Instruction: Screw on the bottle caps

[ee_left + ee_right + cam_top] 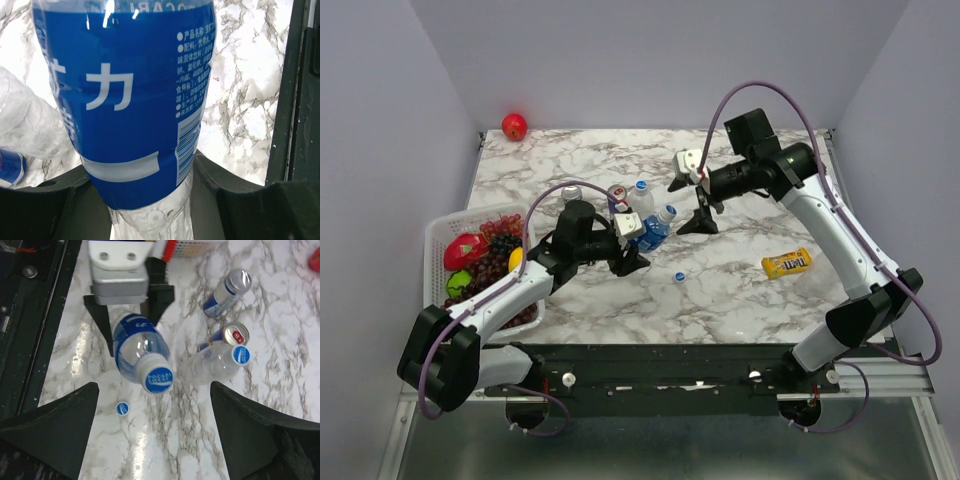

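My left gripper (638,246) (150,200) is shut on the lower body of a clear bottle with a blue label (655,230) (125,90) (134,340). It holds the bottle tilted above the table, neck toward the right arm. A blue cap (667,212) (157,378) sits on this bottle's neck. My right gripper (692,203) (154,390) hangs open just beyond that cap, touching nothing. One loose blue cap (678,276) (121,408) lies on the marble. An unlabelled clear bottle (640,200) (210,365) with a blue cap (241,354) stands beside the held one.
Two blue-and-silver cans (227,290) (231,335) stand to the left of the bottles. A white basket (438,240) of fruit sits at the left edge. A red apple (514,126) lies at the back left. A yellow candy packet (787,263) lies at the right.
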Action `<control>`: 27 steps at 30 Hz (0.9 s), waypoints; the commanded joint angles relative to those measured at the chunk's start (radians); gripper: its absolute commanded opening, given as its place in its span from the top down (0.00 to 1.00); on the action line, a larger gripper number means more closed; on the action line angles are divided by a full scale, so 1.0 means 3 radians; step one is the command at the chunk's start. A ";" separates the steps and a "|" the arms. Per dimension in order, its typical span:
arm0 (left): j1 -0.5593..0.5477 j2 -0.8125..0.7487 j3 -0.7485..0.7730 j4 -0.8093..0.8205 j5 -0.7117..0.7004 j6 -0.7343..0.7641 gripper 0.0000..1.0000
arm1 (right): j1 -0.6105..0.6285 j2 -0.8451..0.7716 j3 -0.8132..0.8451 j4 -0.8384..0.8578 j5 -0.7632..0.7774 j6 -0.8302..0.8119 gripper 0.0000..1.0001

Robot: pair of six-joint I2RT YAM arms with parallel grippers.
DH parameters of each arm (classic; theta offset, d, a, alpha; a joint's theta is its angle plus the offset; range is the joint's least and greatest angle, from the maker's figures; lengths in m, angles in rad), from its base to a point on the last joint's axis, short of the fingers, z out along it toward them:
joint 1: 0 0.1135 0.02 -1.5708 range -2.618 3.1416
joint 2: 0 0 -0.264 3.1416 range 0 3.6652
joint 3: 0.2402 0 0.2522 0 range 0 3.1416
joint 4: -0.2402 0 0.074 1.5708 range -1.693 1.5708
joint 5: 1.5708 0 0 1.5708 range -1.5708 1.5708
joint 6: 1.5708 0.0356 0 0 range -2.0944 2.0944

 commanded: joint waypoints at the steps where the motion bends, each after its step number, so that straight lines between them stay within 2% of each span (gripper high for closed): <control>1: -0.0023 0.0055 0.0193 -0.0161 0.0215 0.0245 1.00 | 0.0223 -0.0126 -0.0243 -0.0041 -0.0132 -0.0743 0.00; 7: -0.0018 0.0050 0.0245 -0.0074 0.0210 0.0041 1.00 | 0.0290 -0.0131 -0.0356 -0.0062 -0.0035 -0.0815 0.01; 11: 0.0018 0.0015 0.0209 0.0059 0.0179 -0.0225 1.00 | 0.0290 -0.0141 -0.0417 0.0071 0.0108 -0.0575 0.00; 14: 0.0074 -0.0006 0.0158 0.0248 0.0108 -0.0552 1.00 | 0.0290 -0.0177 -0.0525 0.0224 0.0282 -0.0335 0.00; 15: 0.0170 -0.0001 0.0122 0.0410 0.0097 -0.0862 1.00 | 0.0290 -0.0182 -0.0560 0.0260 0.0328 -0.0172 0.00; 19: 0.0360 0.0015 0.0030 0.0749 0.0026 -0.1369 1.00 | 0.0295 -0.0238 -0.0668 0.0327 0.0476 0.0094 0.01; 23: 0.0442 0.0004 -0.0026 0.0898 -0.0020 -0.1489 1.00 | 0.0290 -0.0177 -0.0679 0.0240 0.0477 0.0468 0.01; 27: 0.0447 -0.0001 -0.0052 0.0929 0.0005 -0.1417 1.00 | 0.0284 0.0088 -0.0419 -0.0061 0.0462 0.0877 0.00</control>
